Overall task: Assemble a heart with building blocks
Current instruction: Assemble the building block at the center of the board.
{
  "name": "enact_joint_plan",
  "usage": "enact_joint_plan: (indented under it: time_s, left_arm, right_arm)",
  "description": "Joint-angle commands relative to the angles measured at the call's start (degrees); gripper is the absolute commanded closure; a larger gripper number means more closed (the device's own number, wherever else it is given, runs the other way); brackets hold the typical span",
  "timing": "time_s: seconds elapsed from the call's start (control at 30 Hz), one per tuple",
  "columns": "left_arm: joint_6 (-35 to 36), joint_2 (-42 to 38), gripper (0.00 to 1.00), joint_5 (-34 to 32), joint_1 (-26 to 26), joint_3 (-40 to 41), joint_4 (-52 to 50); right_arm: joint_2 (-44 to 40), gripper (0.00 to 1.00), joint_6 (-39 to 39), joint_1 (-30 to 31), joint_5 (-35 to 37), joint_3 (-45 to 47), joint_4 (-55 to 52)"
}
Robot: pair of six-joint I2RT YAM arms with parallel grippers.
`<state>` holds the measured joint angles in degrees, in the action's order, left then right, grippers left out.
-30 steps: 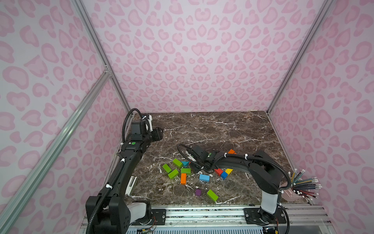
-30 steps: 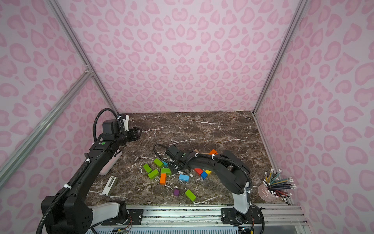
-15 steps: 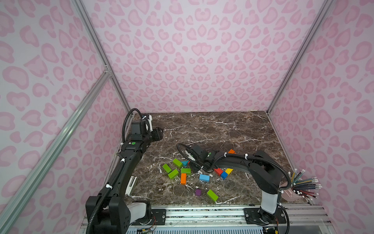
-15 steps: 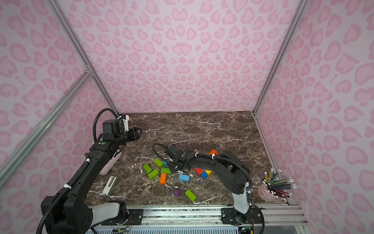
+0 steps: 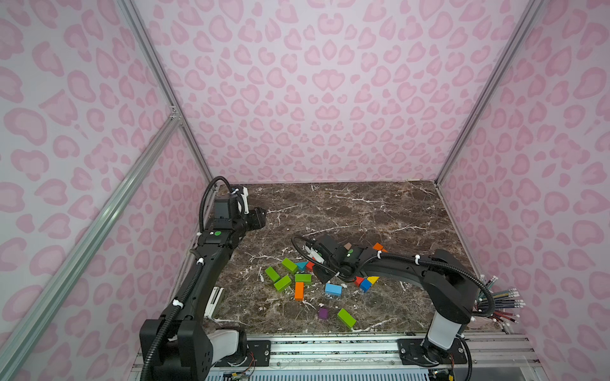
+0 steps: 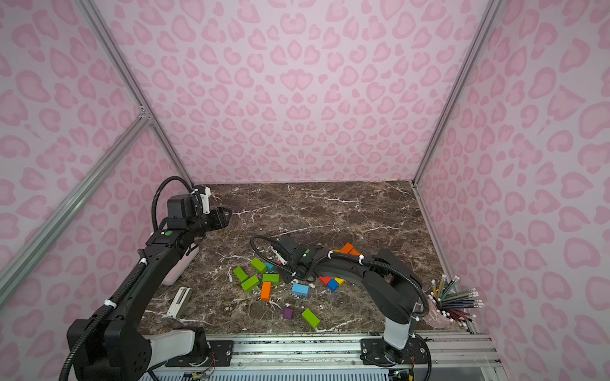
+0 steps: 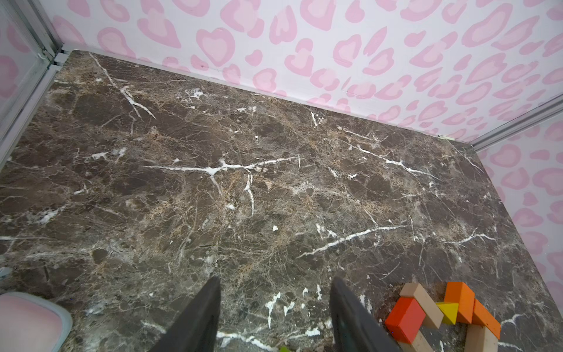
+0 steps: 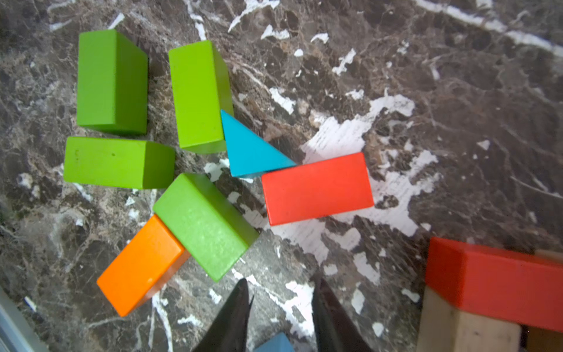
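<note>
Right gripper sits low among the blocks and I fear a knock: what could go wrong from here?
The right gripper is open and empty, its fingers close beside the green brick that touches the orange brick; a sideways move could shove both. The red brick that seems to rest on a tan block lies near the other side; a swing there might dislodge it.

The far half of the bench (image 5: 363,204) is bare and open to passage. Toward the front, green bricks (image 5: 289,265), an orange brick (image 5: 298,291) and a blue brick (image 5: 333,289) crowd the middle with narrow gaps. The right arm (image 5: 396,264) lies low just behind them. Pencils (image 5: 498,297) fan out at the right edge.
</note>
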<state>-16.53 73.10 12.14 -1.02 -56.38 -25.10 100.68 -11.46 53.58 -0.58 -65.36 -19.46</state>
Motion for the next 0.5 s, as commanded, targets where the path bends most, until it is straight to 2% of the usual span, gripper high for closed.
enact_joint_plan:
  time_s: [0.0,0.27,0.47]
  left_arm:
    - [0.3,-0.3,0.40,0.4,0.0,0.0,2.4]
    - [0.4,-0.2,0.40,1.6,0.0,0.1,2.5]
    - [0.6,-0.3,0.39,2.6,-0.1,0.0,2.8]
  right_arm:
    - [-2.4,0.53,3.1,-0.1,-1.5,2.2,-0.5]
    - [-8.5,0.32,3.4,0.6,-3.7,9.3,0.1]
    - [-8.9,0.27,3.7,2.2,-1.6,10.9,-0.9]
